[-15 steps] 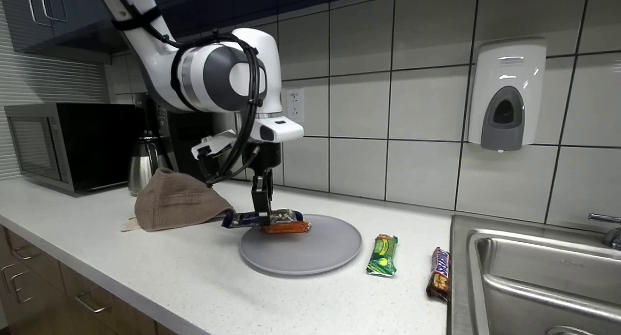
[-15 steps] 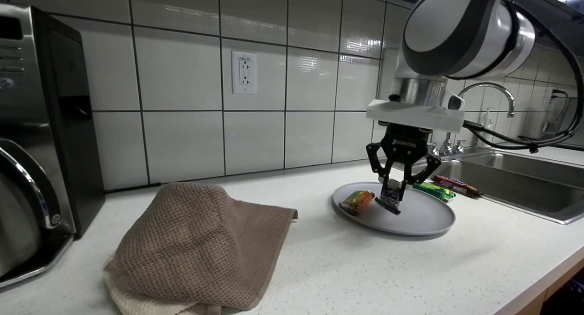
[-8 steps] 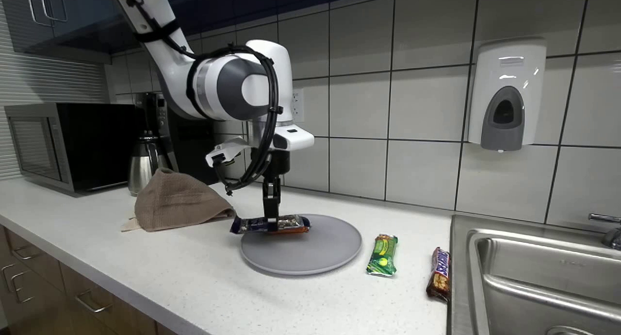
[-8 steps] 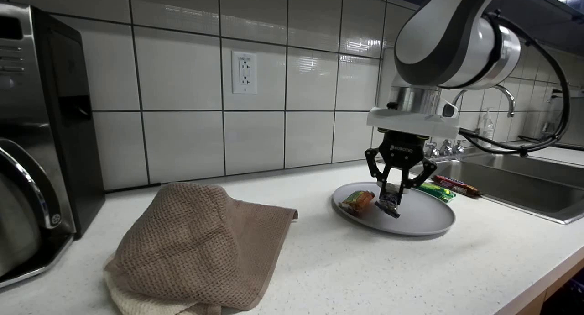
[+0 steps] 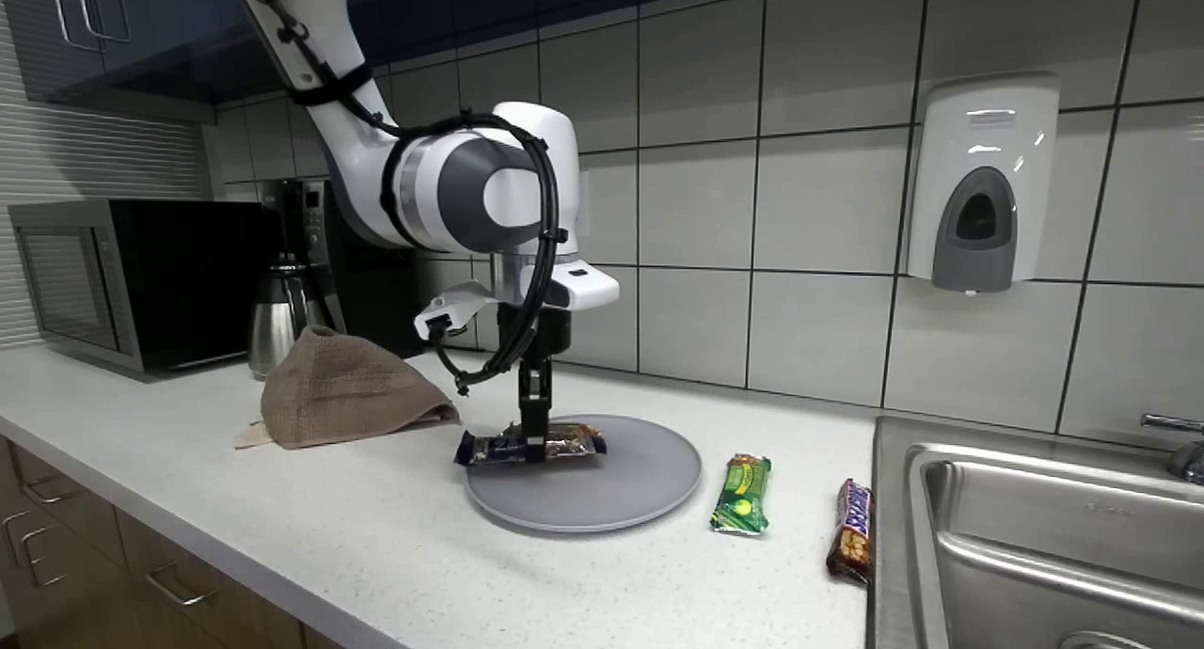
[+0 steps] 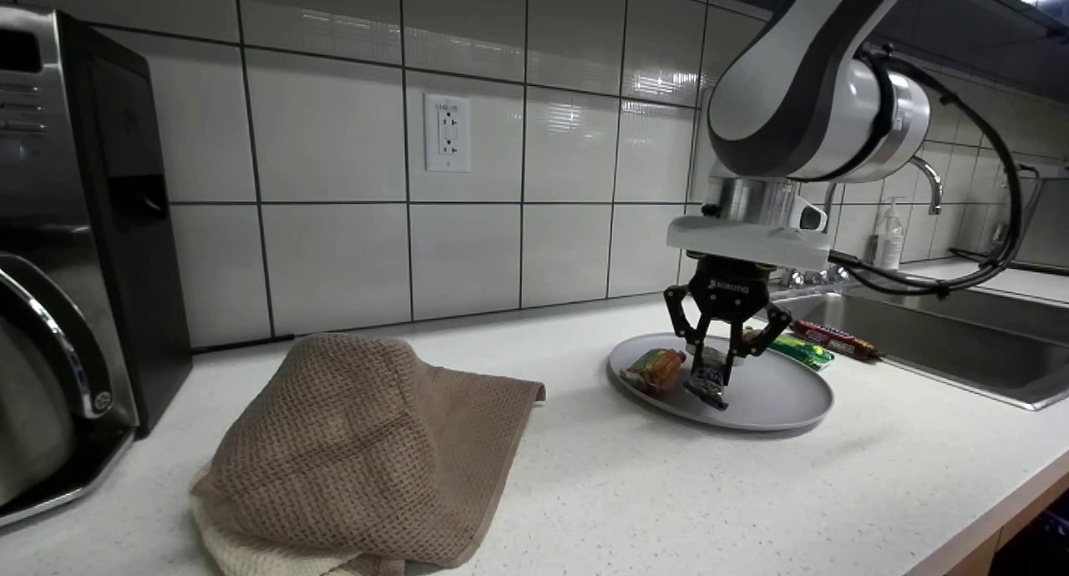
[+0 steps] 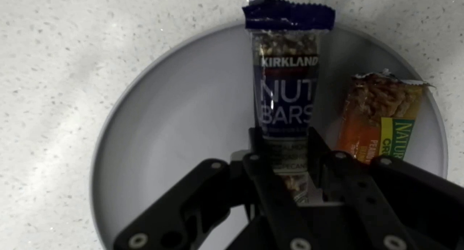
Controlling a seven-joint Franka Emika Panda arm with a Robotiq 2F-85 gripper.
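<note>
My gripper (image 7: pixel 284 137) is shut on a dark blue Kirkland nut bar (image 7: pixel 288 87), one finger on each long side. In the exterior views, the gripper (image 5: pixel 535 451) (image 6: pixel 713 377) points down and holds the nut bar (image 5: pixel 576 440) low over the grey plate (image 5: pixel 611 494). The bar's blue end reaches past the plate's rim. I cannot tell whether the bar touches the plate. An orange and green granola bar (image 7: pixel 377 123) lies on the plate beside it, and it also shows in an exterior view (image 6: pixel 656 370). Elsewhere the nut bar mostly hides it.
A green-wrapped bar (image 5: pixel 742 495) lies on the counter by the plate. A red-brown wrapped bar (image 5: pixel 852 531) lies at the edge of the sink (image 5: pixel 926 536). A brown towel (image 6: pixel 359 451) is heaped on the counter. A thermos (image 5: pixel 273 320) and a microwave (image 5: pixel 179 282) stand behind.
My gripper has come down with the nut bar in it, closer to the plate. In an exterior view it also moved a little to the right. The other bars have not visibly moved.
</note>
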